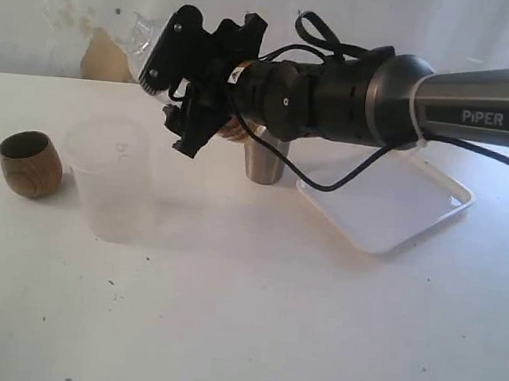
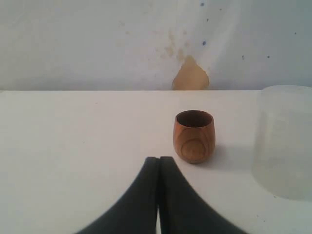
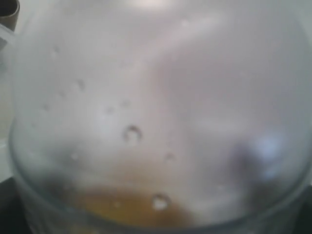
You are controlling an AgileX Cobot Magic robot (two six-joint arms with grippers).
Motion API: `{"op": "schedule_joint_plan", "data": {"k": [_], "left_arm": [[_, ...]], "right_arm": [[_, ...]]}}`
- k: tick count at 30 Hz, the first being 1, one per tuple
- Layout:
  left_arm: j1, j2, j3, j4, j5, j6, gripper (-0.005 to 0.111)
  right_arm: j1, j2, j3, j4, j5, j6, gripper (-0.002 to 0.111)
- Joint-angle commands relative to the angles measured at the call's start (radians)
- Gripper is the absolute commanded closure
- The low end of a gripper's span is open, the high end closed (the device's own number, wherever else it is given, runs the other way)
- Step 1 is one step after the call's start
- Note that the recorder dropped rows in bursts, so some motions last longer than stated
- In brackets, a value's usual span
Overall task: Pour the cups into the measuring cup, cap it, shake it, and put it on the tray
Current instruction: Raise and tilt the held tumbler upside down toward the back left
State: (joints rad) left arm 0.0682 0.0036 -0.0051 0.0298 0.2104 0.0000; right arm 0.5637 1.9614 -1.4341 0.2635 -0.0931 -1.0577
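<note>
My right gripper (image 1: 179,90) reaches across to the left and is shut on the clear measuring cup (image 1: 142,33), held tilted in the air above the frosted plastic cup (image 1: 109,178). In the right wrist view the measuring cup (image 3: 156,112) fills the frame, with droplets on its wall and brown contents at one end. The wooden cup (image 1: 29,164) stands at the far left. The steel tumbler (image 1: 266,160) is partly hidden behind the arm. The white tray (image 1: 387,207) lies at the right. My left gripper (image 2: 158,163) is shut and empty, a short way from the wooden cup (image 2: 194,136).
The right arm (image 1: 406,92) and its cable stretch high over the tray and the steel tumbler. The frosted cup (image 2: 285,141) stands beside the wooden cup. A stained white wall (image 1: 97,52) closes off the back of the white table (image 1: 252,315).
</note>
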Motion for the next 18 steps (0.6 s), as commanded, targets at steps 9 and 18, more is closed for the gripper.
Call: {"op": "schedule_joint_plan", "data": {"k": [9, 18], "left_arm": [[0.001, -0.004, 0.005, 0.0, -0.008, 0.0, 0.107], [0.001, -0.004, 0.005, 0.0, -0.008, 0.0, 0.107]], "right_arm": [[-0.006, -0.017, -0.021, 0.19, -0.147, -0.359, 0.108], [-0.006, -0.017, -0.024, 0.567, -0.269, -0.773, 0.108]]}}
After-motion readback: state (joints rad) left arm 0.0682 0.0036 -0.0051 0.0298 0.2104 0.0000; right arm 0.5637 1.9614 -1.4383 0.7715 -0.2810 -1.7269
